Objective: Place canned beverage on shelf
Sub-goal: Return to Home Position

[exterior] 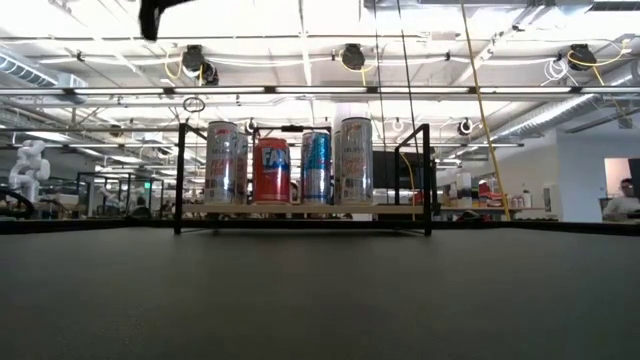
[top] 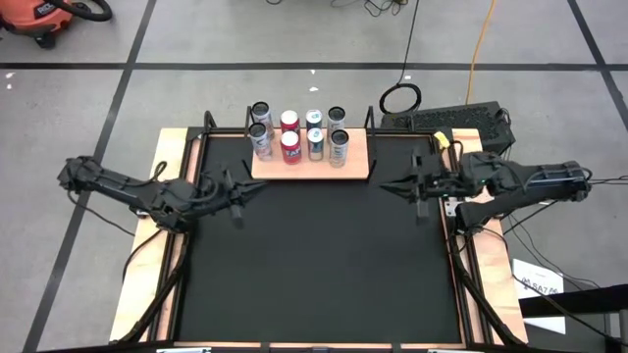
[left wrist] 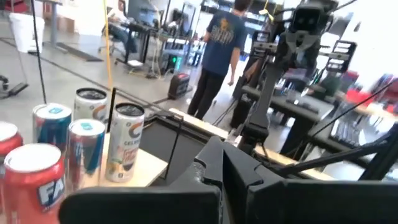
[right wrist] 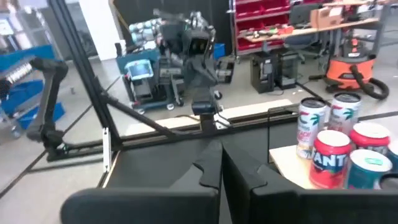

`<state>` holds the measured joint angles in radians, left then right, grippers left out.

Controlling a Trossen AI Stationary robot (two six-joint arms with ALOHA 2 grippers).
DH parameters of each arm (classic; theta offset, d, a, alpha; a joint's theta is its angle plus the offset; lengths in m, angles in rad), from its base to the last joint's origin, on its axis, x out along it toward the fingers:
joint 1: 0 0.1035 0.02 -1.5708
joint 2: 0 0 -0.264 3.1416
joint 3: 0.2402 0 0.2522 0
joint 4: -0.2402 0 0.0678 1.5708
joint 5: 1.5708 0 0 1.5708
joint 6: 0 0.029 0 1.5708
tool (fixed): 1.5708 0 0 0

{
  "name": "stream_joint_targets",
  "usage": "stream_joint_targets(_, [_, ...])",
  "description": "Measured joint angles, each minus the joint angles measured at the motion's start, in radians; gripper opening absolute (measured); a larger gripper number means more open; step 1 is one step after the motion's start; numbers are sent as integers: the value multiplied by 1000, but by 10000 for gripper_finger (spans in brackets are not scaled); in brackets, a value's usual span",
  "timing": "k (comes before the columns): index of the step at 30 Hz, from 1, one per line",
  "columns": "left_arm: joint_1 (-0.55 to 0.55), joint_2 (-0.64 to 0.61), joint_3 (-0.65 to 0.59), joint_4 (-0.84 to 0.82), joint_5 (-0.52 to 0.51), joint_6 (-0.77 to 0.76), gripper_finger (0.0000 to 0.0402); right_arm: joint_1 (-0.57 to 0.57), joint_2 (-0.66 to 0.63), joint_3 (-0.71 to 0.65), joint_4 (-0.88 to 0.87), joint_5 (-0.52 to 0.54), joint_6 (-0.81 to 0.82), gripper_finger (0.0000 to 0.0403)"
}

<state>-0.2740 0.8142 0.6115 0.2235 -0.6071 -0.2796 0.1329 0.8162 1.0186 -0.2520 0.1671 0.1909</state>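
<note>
The shelf [top: 357,149], a light wooden board with thin black posts, stands at the far middle of the table. Several cans [top: 290,147] stand upright on it: silver, red and blue ones. The low view shows the shelf [exterior: 395,210] with the cans [exterior: 272,170] in a row. My left gripper [top: 255,189] hovers over the mat, near and left of the shelf, shut and empty. My right gripper [top: 386,184] hovers near and right of the shelf, shut and empty. The cans also show in the left wrist view [left wrist: 124,143] and the right wrist view [right wrist: 329,158].
A large black mat [top: 314,265] covers the table between the arms, inside a wooden border [top: 491,294]. A black box with cables [top: 461,123] lies behind the far right corner. A person [left wrist: 217,56] stands in the room beyond the table.
</note>
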Motion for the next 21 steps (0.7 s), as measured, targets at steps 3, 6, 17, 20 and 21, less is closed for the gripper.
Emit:
stream_joint_targets(3, [-2, -75, -103, 93, 19, -2, 1, 0, -50, -59, 19, 16, 18, 1])
stream_joint_targets(6, [-2, -126, -143, 90, 51, 8, 1, 0, -111, -174, 132, 16, 61, 1])
stream_joint_targets(17, [-2, -176, -145, -103, 52, 106, 1, -6, -190, -347, 51, 18, 139, 1])
stream_joint_targets(20, [-2, -204, -149, -113, 38, 134, 1, -6, -212, -347, 33, 37, 124, 0])
stream_joint_targets(21, [-2, -217, -157, -111, 39, 140, 0, -6, -221, -347, 38, 44, 102, 0])
